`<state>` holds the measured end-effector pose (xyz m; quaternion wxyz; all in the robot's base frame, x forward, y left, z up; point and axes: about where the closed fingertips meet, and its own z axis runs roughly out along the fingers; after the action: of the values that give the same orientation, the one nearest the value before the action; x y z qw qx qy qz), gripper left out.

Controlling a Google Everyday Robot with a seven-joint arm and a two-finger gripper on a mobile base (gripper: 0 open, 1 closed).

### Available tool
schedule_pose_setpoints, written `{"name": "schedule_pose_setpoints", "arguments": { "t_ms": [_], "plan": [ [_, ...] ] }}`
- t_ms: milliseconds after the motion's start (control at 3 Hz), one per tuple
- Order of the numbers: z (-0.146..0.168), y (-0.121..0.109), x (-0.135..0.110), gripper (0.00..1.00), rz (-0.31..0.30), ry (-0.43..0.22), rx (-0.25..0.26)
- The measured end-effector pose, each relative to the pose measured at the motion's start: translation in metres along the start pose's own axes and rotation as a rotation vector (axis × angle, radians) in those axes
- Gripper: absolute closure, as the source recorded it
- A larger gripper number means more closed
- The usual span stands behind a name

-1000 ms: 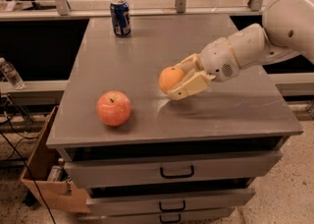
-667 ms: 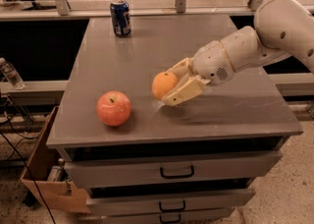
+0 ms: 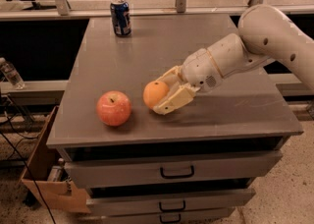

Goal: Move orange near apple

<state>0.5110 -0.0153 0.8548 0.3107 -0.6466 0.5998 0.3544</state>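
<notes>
Camera view: gripper (image 3: 164,95) opens around orange (image 3: 153,93) (near apple (image 3: 114,108)).

Jaws around orange (image 3: 155,94) (seemingly near apple (image 3: 114,108))

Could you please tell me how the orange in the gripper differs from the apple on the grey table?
Colour: the small, matte, bright orange is uniform; the shiny red-pink apple has yellowish patches. Size: the apple is slightly bigger than the orange. State: the orange is in the opening pale two-finger gripper, on the grey table; the apple sits free on it, a small gap away. Both are round fruit.
</notes>
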Motion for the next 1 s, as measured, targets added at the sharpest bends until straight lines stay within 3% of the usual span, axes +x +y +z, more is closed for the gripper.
{"name": "schedule_pose_setpoints", "arguments": {
  "t_ms": [1000],
  "plan": [
    [0.030, 0.005, -0.021, 0.13, -0.040, -0.015, -0.028]
  ]
}}
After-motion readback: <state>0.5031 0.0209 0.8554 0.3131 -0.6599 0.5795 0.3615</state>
